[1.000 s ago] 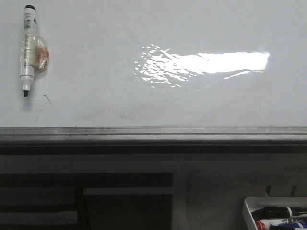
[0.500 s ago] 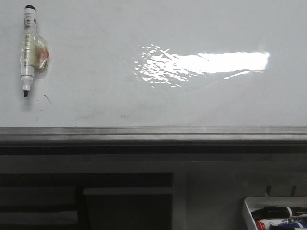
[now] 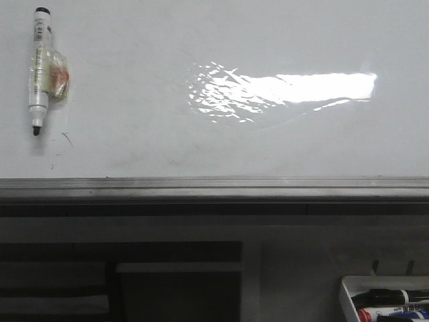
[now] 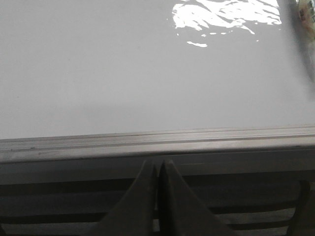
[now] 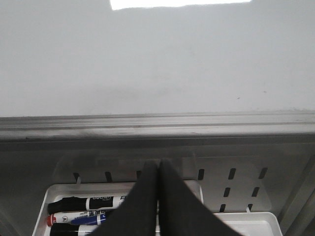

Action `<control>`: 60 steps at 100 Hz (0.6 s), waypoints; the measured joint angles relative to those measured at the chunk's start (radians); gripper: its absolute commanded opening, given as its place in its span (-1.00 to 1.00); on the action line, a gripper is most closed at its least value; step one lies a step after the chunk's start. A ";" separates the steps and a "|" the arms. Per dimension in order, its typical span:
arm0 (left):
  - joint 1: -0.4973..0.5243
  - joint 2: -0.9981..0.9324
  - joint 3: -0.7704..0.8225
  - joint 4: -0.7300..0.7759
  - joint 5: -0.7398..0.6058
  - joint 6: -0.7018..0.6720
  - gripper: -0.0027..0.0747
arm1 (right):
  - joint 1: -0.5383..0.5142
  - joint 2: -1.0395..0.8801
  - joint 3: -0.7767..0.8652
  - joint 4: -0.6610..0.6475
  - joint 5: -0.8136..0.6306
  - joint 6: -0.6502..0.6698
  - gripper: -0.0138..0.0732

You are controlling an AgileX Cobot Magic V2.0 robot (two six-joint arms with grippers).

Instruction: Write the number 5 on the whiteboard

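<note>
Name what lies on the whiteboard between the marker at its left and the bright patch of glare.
Nothing but bare white board. In the front view the stretch from the marker to the glare on the whiteboard holds no object and no drawn digit.

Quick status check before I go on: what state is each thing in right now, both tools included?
Whiteboard: no 5 on it, only faint stray marks and glare.
Marker on the board: uncapped, tip down, wrapped in clear tape, not held.
Left tool: shut, empty, below the board's edge rail.
Right tool: shut, empty, over the tray.
Marker tray: holds capped markers.
</note>
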 measured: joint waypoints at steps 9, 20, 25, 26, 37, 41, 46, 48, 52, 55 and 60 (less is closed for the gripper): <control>0.000 0.000 0.000 0.000 0.000 0.000 -0.98 | 0.000 0.000 0.000 0.000 0.000 0.000 -0.82; 0.000 0.000 0.000 0.000 -0.001 0.000 -0.98 | 0.000 0.000 0.000 0.000 0.000 0.000 -0.82; 0.000 0.000 0.000 0.000 -0.001 0.000 -0.98 | 0.000 0.000 0.000 0.000 0.000 0.000 -0.82; 0.000 0.000 0.000 0.000 -0.001 0.000 -0.98 | 0.000 0.000 0.000 0.000 0.000 0.000 -0.82; 0.000 0.000 0.000 -0.007 -0.016 0.000 -0.98 | 0.000 0.000 0.000 0.000 0.000 -0.002 -0.82; 0.000 0.000 0.000 -0.011 -0.023 0.000 -0.98 | 0.000 0.000 0.000 0.000 0.000 -0.002 -0.82; 0.000 0.000 0.000 -0.015 -0.031 0.000 -0.98 | 0.000 0.000 0.000 0.000 0.000 -0.002 -0.82; 0.000 0.000 0.000 -0.018 -0.037 0.000 -0.98 | 0.000 0.000 0.000 0.000 0.000 -0.002 -0.82; 0.000 0.000 0.000 -0.020 -0.045 0.000 -0.98 | 0.000 0.000 0.000 0.000 0.000 -0.002 -0.82; 0.000 0.000 0.000 -0.020 -0.049 0.000 -0.98 | 0.000 0.000 0.000 0.000 -0.005 -0.002 -0.82; 0.000 0.000 0.000 -0.020 -0.051 0.000 -0.98 | 0.000 0.000 0.000 0.000 -0.012 -0.002 -0.82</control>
